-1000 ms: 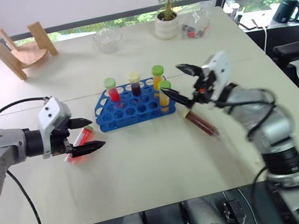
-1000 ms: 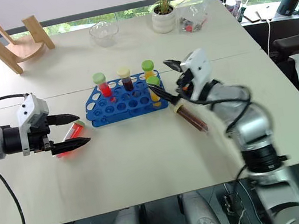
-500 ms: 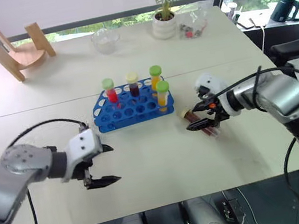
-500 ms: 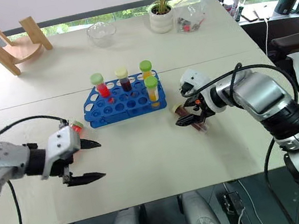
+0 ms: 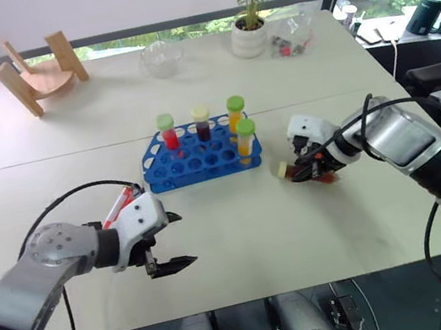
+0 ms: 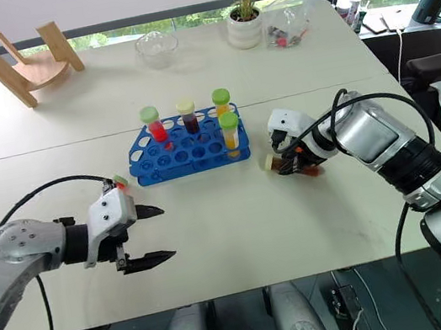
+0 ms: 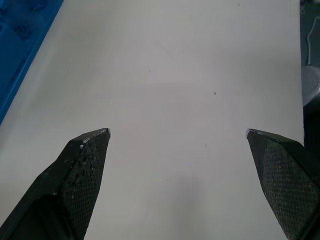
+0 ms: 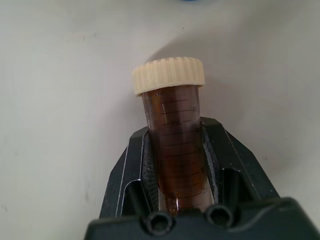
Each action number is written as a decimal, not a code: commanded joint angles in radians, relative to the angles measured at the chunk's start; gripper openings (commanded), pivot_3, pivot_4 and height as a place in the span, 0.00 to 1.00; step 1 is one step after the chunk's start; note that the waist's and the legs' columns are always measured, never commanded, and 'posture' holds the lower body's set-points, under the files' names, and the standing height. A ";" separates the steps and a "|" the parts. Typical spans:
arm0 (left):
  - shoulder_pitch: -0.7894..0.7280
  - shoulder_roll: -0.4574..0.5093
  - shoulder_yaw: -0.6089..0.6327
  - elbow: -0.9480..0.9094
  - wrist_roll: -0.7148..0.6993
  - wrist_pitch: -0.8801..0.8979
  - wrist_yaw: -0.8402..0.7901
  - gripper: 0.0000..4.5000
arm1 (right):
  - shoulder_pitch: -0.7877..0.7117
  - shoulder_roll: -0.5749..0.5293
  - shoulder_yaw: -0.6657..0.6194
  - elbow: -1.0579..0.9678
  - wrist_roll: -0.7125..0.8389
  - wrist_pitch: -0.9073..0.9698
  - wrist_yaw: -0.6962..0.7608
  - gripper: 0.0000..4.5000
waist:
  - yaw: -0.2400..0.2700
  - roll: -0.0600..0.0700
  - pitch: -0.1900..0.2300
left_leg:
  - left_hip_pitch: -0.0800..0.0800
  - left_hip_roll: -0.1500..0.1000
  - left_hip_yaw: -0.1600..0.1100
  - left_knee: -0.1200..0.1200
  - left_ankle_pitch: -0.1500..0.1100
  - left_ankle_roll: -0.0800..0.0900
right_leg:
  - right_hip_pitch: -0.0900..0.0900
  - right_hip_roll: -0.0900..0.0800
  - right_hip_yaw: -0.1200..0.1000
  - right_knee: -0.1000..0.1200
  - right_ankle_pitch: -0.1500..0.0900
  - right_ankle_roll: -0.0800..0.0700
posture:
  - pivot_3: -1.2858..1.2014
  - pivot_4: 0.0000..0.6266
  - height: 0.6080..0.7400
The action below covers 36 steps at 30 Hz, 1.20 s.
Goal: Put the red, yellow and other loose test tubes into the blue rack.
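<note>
The blue rack (image 5: pixel 199 158) stands mid-table with a red tube (image 5: pixel 168 133), a dark brown one (image 5: pixel 201 123), an orange one (image 5: pixel 234 113) and a yellow one (image 5: pixel 246 138) upright in it. Right of the rack, my right gripper (image 5: pixel 305 171) is shut on a brown test tube (image 8: pixel 176 145) with a cream cap (image 5: pixel 281 170), low at the table top. A loose red test tube (image 5: pixel 117 207) lies partly hidden behind my left hand. In front of it my left gripper (image 5: pixel 180 239) is open, with bare table between its fingers (image 7: pixel 87 152).
Along the far edge stand a wooden stand (image 5: pixel 38 73), a glass bowl (image 5: pixel 159 58), a potted plant (image 5: pixel 250 30) and a clear bag (image 5: pixel 292 37). A dark kettle (image 5: pixel 423 12) sits off the table at the right. A corner of the rack (image 7: pixel 20 35) is near the left gripper.
My right gripper has dropped onto the brown tube and shut on it. My left gripper has drawn away from the red tube toward the near edge, still open.
</note>
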 commanded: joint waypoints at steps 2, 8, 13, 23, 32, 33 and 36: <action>-0.036 -0.013 -0.023 0.019 0.027 -0.027 0.003 1.00 | 0.006 -0.024 0.017 0.023 -0.058 -0.032 0.078 0.18 | 0.000 0.000 0.000 | 0.000 0.000 0.000 0.000 0.000 0.000 | 0.000 0.000 0.000 0.000 0.000 0.000 | 0.52 0.24 1.00; -0.059 -0.037 -0.048 0.048 0.048 -0.046 -0.001 1.00 | 0.016 -0.045 0.028 0.010 -0.160 -0.157 0.122 0.52 | 0.002 0.000 0.000 | 0.000 0.000 -0.001 0.000 0.000 0.000 | 0.000 0.000 -0.001 0.000 0.000 0.000 | 0.52 0.24 1.00; -0.069 -0.049 -0.066 0.059 0.064 -0.054 -0.001 1.00 | 0.002 -0.042 0.035 0.014 -0.244 -0.215 0.135 0.63 | -0.004 0.000 0.000 | 0.001 0.000 0.000 0.002 0.000 0.000 | 0.002 0.000 0.000 0.000 0.000 0.000 | 0.52 0.24 1.00; -0.079 -0.097 -0.088 0.079 0.094 -0.070 0.015 1.00 | -0.017 0.042 0.055 0.083 -0.337 -0.243 0.200 0.18 | -0.008 -0.002 -0.001 | 0.003 0.000 0.000 0.002 0.000 0.000 | 0.004 0.000 0.000 0.000 0.000 0.000 | 0.52 0.24 1.00; -0.030 -0.064 0.021 0.083 0.035 -0.040 0.011 1.00 | 0.083 0.111 -0.206 -0.141 -0.085 -0.228 0.245 0.18 | -0.012 -0.004 -0.002 | 0.009 0.000 -0.001 0.000 0.000 0.000 | 0.011 0.000 -0.001 0.000 0.000 0.000 | 0.52 0.24 1.00; -0.027 -0.060 0.066 0.095 0.001 -0.023 0.003 1.00 | 0.115 0.170 -0.314 -0.213 0.030 -0.223 0.218 0.18 | -0.015 -0.003 -0.002 | 0.009 0.001 -0.002 0.000 0.000 0.000 | 0.010 0.001 -0.001 0.000 0.000 0.000 | 0.52 0.24 1.00; -0.032 -0.025 0.194 0.148 -0.081 0.023 -0.033 1.00 | 0.215 0.372 -0.548 -0.438 0.243 -0.095 0.016 0.18 | -0.024 -0.001 -0.001 | 0.009 0.002 -0.005 -0.002 0.000 0.000 | 0.010 0.003 -0.002 0.002 -0.001 -0.002 | 0.52 0.24 1.00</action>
